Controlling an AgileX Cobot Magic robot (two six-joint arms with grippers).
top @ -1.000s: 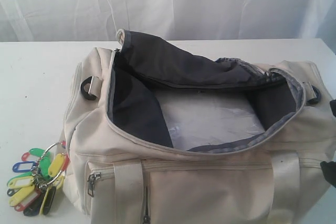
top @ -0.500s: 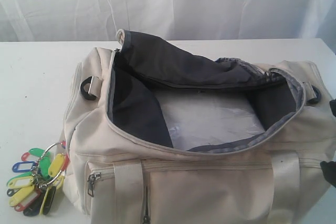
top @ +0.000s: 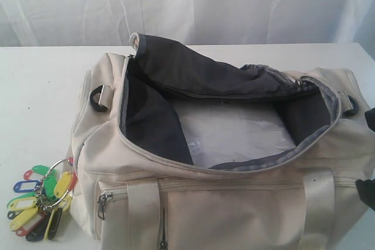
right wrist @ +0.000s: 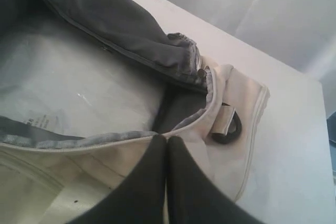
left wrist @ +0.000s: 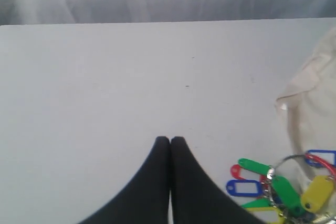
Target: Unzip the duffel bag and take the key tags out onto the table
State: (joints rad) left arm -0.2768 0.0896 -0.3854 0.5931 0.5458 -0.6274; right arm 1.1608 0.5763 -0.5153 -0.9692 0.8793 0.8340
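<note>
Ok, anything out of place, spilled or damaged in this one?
Nothing stands out. The duffel bag lies unzipped and open on the table; the key tags sit bunched on the table beside its end. The left tool and right tool are shut, holding nothing.
</note>
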